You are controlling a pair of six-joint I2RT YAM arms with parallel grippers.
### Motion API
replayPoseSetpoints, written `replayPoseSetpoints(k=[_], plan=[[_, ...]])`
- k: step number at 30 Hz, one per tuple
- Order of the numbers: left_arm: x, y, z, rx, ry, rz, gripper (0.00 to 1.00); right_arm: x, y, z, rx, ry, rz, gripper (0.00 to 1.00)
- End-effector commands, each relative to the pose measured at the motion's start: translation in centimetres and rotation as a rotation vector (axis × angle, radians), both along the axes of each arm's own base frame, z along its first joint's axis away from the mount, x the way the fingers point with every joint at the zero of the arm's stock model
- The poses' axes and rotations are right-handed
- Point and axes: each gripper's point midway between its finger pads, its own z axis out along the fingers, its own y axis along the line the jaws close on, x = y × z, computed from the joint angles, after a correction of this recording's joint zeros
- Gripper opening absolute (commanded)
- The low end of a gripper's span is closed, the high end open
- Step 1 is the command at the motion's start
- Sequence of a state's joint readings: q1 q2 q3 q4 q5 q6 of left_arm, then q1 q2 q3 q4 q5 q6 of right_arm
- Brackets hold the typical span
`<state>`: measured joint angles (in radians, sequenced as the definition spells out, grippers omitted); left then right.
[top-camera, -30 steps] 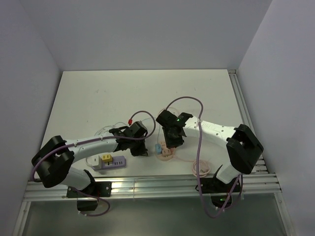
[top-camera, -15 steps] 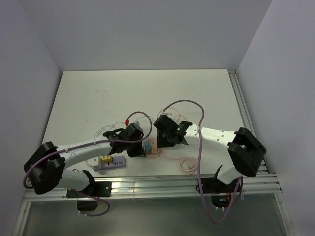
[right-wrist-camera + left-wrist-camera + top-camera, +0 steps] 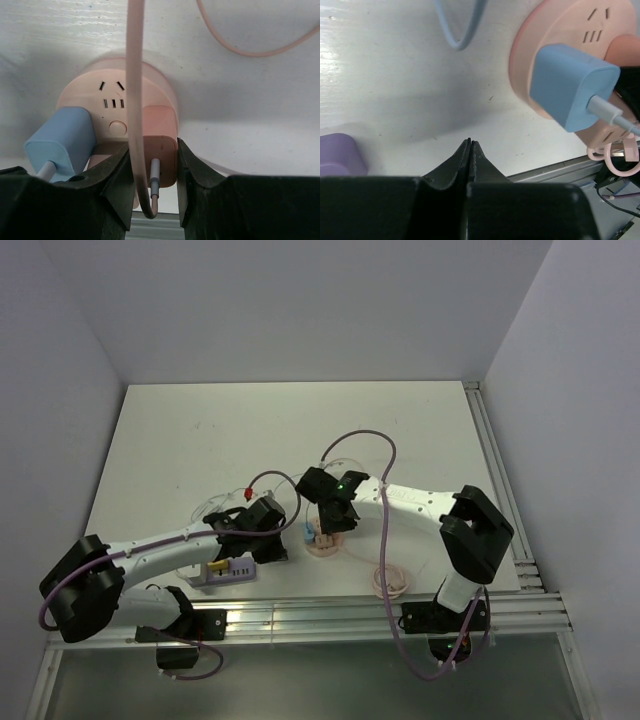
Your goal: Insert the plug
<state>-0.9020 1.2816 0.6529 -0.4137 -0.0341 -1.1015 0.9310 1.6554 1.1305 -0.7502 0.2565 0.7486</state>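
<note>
In the right wrist view, the right gripper (image 3: 153, 156) pinched a pink square plastic plug (image 3: 161, 142) between its two black fingers, at the lower middle of the frame. The plug sat against the lower right edge of a round pink plastic socket hub (image 3: 117, 92) (how deep its pins went could not be told). A pink cable (image 3: 134, 60) ran up over the hub. A blue plastic charger block (image 3: 62, 139) occupied the hub's left side. The left gripper (image 3: 470, 150), fingers pressed together on nothing, pointed at the white table (image 3: 395, 85), with a purple power strip (image 3: 337, 155) at the lower left.
</note>
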Motion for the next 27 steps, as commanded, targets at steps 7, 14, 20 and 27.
replayPoseSetpoints(k=[7, 14, 20, 27], plan=[[0.9, 1.7, 3.3, -0.017, -0.104, 0.081, 0.25, 1.7, -1.2, 2.0, -0.097, -0.064, 0.05, 0.53], [1.7, 1.9, 5.7, -0.018, -0.154, 0.089, 0.35, 2.0, 0.2, 4.4, 0.032, -0.09, 0.093, 0.73], [1.3, 1.7, 6.3, -0.068, -0.162, 0.09, 0.38, -0.3, 0.2, 7.1, 0.191, -0.111, 0.144, 1.0], [1.7, 0.6, 8.4, -0.146, -0.205, 0.064, 0.6, -1.1, -0.9, 11.0, 0.301, -0.217, 0.165, 1.0]])
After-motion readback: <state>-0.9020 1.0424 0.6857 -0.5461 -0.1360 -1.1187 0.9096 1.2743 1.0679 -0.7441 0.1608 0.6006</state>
